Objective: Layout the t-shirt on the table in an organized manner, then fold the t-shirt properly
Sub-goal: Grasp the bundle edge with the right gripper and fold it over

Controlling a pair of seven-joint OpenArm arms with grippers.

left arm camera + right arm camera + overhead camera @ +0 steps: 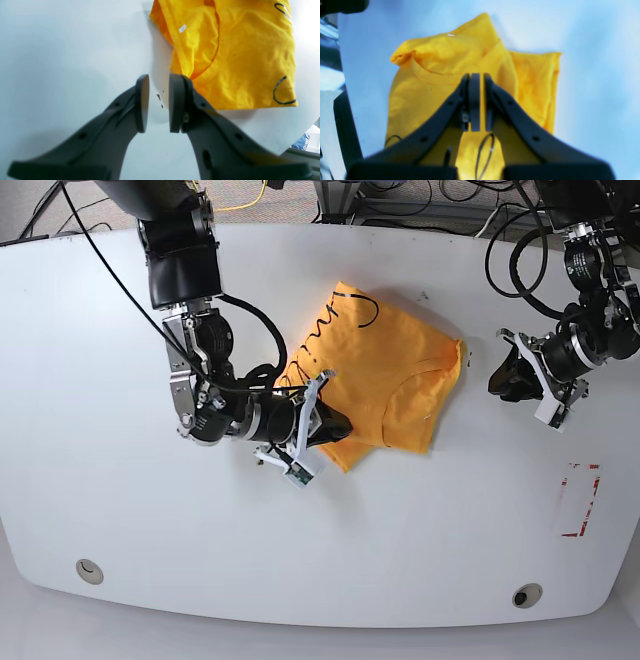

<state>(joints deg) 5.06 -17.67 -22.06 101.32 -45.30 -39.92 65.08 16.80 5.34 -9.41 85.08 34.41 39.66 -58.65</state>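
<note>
Near the table's (120,480) middle the t-shirt (395,370) is lying bunched, its length running toward 2 o'clock; its 7 o'clock edge is being hovered over by the right gripper (335,423), jaws pressed together, while the left gripper (503,377) is being held spread at 3 o'clock.

Shirt colour: you have a soft, wrinkled orange-yellow cotton t-shirt (385,375); its shaded folds turn deeper orange.
Shirt print: you can see a thin black looping line print (352,308) at the far left of the cloth.
Shirt tag: a small white rectangular tag (182,28) shows against the yellow.
Table colour: you are looking at a smooth white tabletop with curved edges (420,530), bluish in both wrist views.
Table marks: small dark brown scuffs (159,97); two round grey grommets (527,594) near you; a red rectangular tape outline (577,500) at the right.
Gripper colour: both pairs of fingers are matt dark grey.
</note>
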